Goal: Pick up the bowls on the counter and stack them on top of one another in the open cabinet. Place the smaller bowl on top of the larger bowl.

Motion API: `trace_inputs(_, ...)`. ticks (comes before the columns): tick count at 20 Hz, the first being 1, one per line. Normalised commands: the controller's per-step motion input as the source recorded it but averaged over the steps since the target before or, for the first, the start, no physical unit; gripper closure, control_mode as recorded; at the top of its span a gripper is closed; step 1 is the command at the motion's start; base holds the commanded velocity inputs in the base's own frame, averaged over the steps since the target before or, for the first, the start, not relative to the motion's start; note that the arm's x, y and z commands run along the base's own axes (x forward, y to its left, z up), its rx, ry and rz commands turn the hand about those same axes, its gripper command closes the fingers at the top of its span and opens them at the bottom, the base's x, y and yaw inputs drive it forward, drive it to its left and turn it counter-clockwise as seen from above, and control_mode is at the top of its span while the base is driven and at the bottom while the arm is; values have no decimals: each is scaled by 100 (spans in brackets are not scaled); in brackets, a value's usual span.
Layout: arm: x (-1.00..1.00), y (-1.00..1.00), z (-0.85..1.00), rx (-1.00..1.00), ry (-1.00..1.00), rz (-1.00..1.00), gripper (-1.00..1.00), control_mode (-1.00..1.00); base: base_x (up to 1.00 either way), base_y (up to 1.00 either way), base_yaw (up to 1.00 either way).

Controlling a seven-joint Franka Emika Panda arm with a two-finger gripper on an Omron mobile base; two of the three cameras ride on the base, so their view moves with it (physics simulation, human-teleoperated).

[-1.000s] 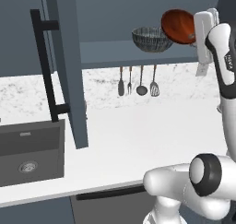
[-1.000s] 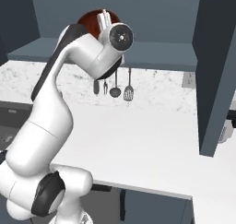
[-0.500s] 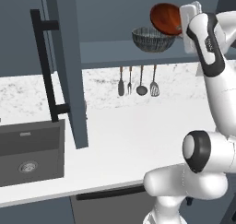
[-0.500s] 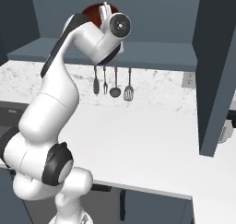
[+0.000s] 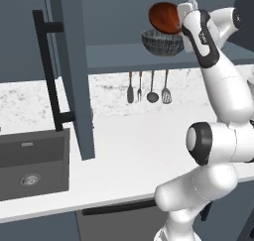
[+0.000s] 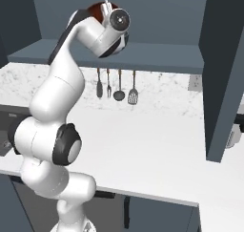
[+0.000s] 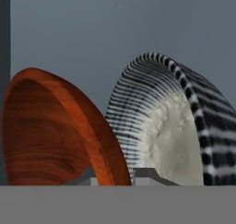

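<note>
We see the two-finger gripper [image 5: 182, 9] raised to the level of the shelf in the dark slate-blue wall cabinet [image 5: 124, 56]. Its jaws are closed on the rim of the small glossy reddish-brown bowl [image 5: 164, 17], which it holds tilted on edge with the hollow side facing the camera in the left base view. In the hand view the rim of this smaller bowl [image 7: 55, 135] passes between the two finger tips.

The wider dark grey streaked bowl with the pale speckled inside [image 5: 162, 42] stands upright on the cabinet shelf. The smaller bowl hangs just above it; we cannot tell whether the two touch. In the hand view the larger bowl [image 7: 170, 126] appears directly beside the held one.

The tall cabinet door with the long black bar handle [image 5: 49, 76] stands open on the left. Below the shelf, four dark utensils [image 5: 148, 89] hang on the far wall. The long smooth white worktop [image 5: 129, 150] carries a dark grey sink [image 5: 30, 160] at its left end.
</note>
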Motion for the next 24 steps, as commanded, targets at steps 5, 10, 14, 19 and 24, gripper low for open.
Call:
trace_inputs(5,51,1,-23,0,0,0,100,-100,0,0,0)
trace_inputs(10,25,4,-38,0,1,0,100,-100,0,0,0)
trace_inputs(14,-19,0,-59,0,0,3,100,-100,0,0,0)
trace_inputs(19,-9,0,-43,0,0,0,100,-100,0,0,0)
trace_inputs(24,16,1,-28,0,5,0,-100,-100,0,0,0)
